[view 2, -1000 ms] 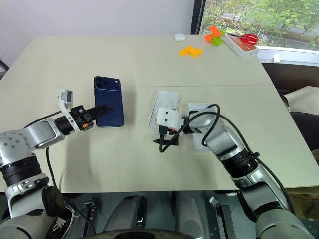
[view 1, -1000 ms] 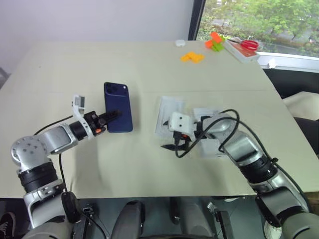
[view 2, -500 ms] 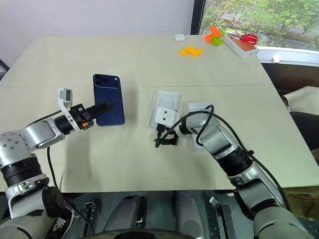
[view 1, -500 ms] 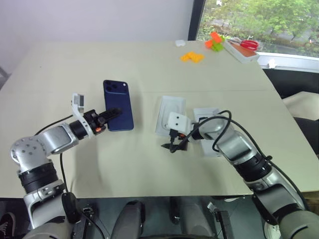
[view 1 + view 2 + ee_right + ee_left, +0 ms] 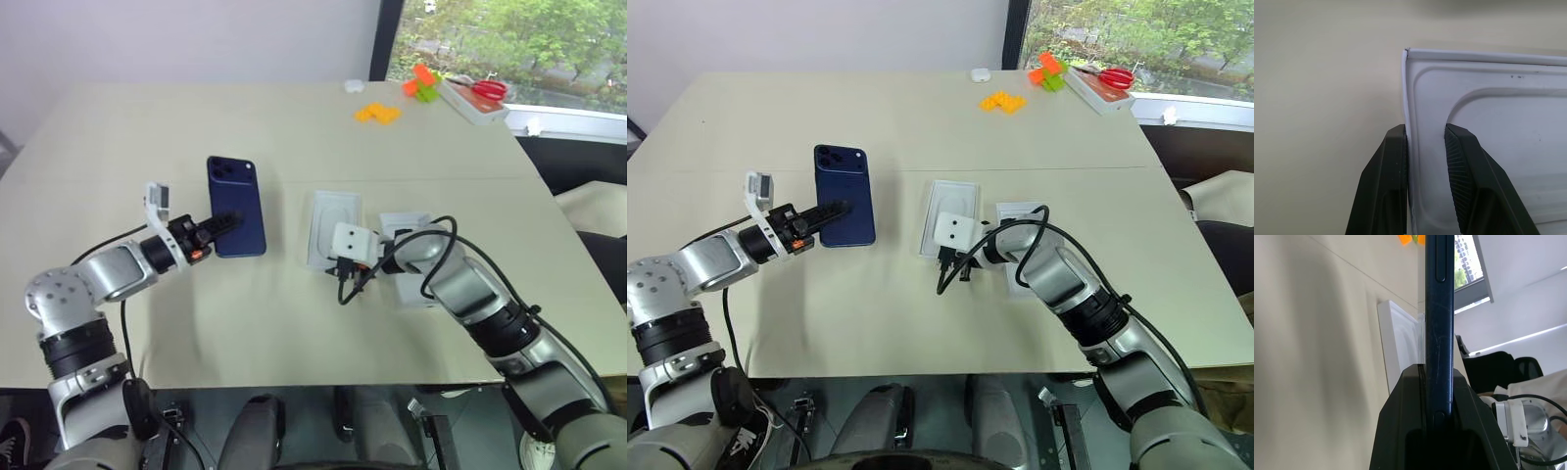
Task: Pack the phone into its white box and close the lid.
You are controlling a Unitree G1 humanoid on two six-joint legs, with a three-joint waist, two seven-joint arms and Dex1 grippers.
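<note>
At left of the frame, the left gripper [image 5: 217, 227] holds the phone [image 5: 235, 207] flat, back up, above the counter [image 5: 294, 127], jaws clamped on its left long side. At centre, the right gripper [image 5: 1425, 161] has its jaws narrowed onto the edge wall of a white insert [image 5: 333, 227] with an oval recess. The right wrist view reveals that pinched edge; the head views hide it.

Silver arms, black cables, white wrist cameras

Bare surface [image 5: 284, 323] between phone [image 5: 235, 206] and white insert [image 5: 333, 227]; far surface mostly open, with a few orange blocks [image 5: 378, 113].
</note>
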